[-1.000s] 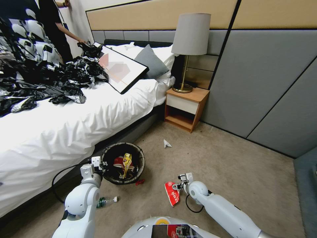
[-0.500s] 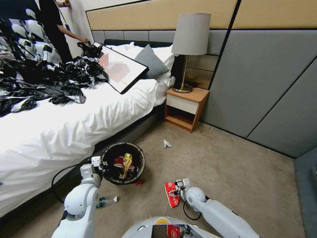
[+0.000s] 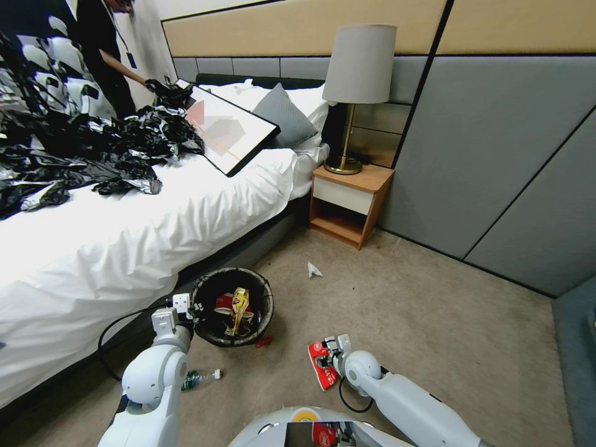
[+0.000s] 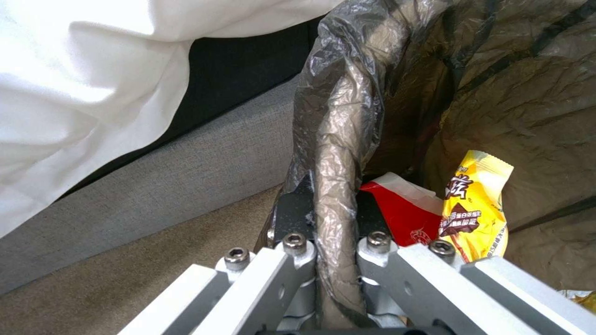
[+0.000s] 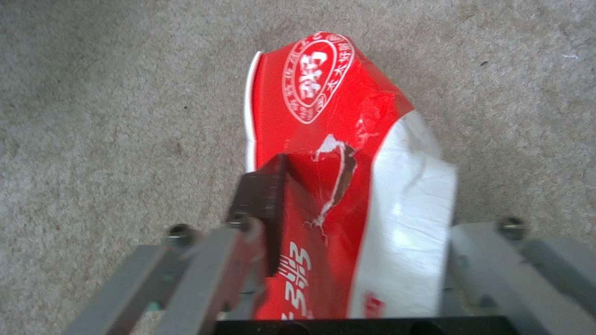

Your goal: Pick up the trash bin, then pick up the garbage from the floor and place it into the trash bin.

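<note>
With our left claw (image 4: 326, 260) clamped on the trash bin (image 3: 233, 307) rim, we should finish closing the right claw (image 5: 348, 232) on the red-and-white wrapper (image 5: 335, 186).

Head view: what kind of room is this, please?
Most likely a hotel bedroom: a bed with white linen against a padded headboard wall, a wooden nightstand carrying a lamp, and carpet on the floor.

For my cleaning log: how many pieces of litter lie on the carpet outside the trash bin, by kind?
Red-and-white wrapper, at the right gripper: 1
White paper scrap: 1
Small red scrap beside the trash bin that the left gripper holds: 1
Plastic bottle: 1
Total: 4
</note>
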